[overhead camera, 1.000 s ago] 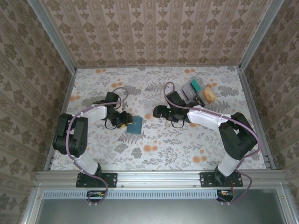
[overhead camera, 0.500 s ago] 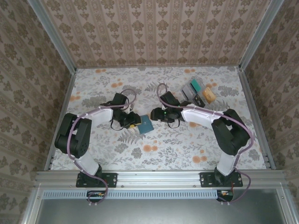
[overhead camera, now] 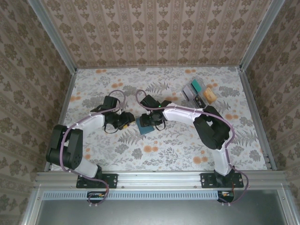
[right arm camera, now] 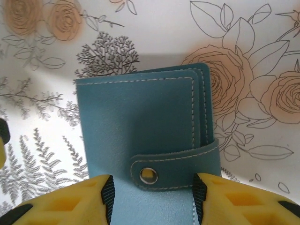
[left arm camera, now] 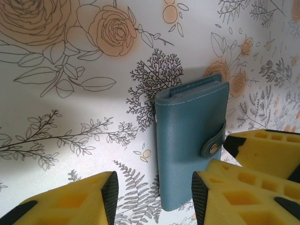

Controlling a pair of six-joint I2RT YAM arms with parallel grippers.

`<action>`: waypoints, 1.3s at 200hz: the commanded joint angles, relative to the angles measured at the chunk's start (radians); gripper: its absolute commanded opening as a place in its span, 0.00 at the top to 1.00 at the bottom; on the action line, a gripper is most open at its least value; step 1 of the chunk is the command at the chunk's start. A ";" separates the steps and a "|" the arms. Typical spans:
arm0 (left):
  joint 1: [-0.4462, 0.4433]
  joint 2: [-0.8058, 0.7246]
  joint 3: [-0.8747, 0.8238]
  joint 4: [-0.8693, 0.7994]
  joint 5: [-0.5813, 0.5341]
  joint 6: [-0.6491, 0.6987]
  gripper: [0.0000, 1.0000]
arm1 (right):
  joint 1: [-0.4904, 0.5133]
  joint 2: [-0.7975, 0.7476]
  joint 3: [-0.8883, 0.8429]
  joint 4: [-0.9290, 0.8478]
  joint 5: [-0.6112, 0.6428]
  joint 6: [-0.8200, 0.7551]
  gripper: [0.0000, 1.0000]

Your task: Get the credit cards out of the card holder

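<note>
Left of centre on the tabletop [overhead camera: 178, 146], the left gripper [left arm camera: 154, 194] sits low with its jaws open, the card holder [left arm camera: 187, 136] lying to the right of them. The slate-blue card holder lies flat at the tabletop's middle, closed, its snap strap [right arm camera: 176, 164] fastened. The right gripper [right arm camera: 152, 197] holds its jaws apart over the strap end; whether they press it I cannot tell. Loose cards [overhead camera: 199, 91] lie near the far right corner.
</note>
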 commanded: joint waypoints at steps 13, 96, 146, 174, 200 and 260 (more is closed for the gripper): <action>-0.003 0.044 -0.023 0.093 0.062 -0.057 0.56 | -0.007 0.048 0.048 -0.097 0.035 0.008 0.51; -0.041 0.162 -0.011 0.212 0.127 -0.097 0.61 | -0.040 0.048 -0.044 -0.024 -0.063 0.101 0.55; -0.051 0.185 -0.005 0.235 0.140 -0.098 0.65 | -0.051 0.045 -0.052 -0.014 -0.075 0.111 0.54; -0.053 0.196 -0.006 0.270 0.173 -0.092 0.66 | -0.059 0.038 -0.066 -0.003 -0.075 0.112 0.54; -0.054 0.207 -0.021 0.330 0.212 -0.084 0.68 | -0.072 0.032 -0.082 0.010 -0.088 0.115 0.55; -0.053 0.186 -0.046 0.384 0.223 -0.008 0.87 | -0.100 0.018 -0.125 0.069 -0.162 0.149 0.55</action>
